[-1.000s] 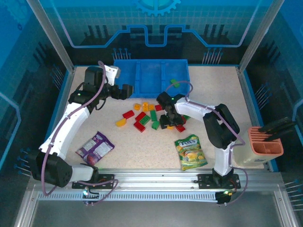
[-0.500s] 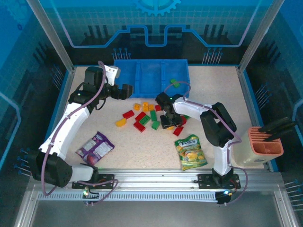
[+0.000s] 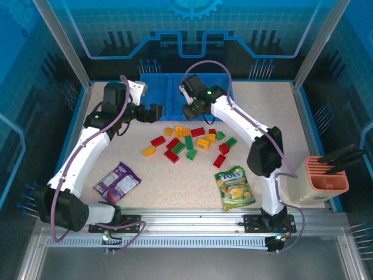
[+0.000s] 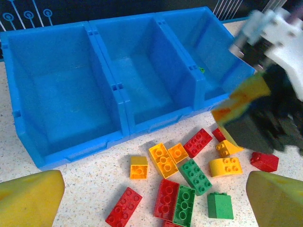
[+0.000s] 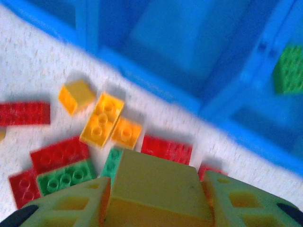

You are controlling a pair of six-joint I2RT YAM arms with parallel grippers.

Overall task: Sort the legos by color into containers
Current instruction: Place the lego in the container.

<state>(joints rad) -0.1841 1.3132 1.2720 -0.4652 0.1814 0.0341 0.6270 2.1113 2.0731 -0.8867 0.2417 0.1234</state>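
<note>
The right pincer is clamping a yellow brick and hovering at the blue tray's near wall. Released early, the brick is risking a fall onto the desk, or, if carried too far right, into the compartment holding a green brick. The loose legos are lying just nearside of it. The left pincer is hovering, jaws apart.
</note>
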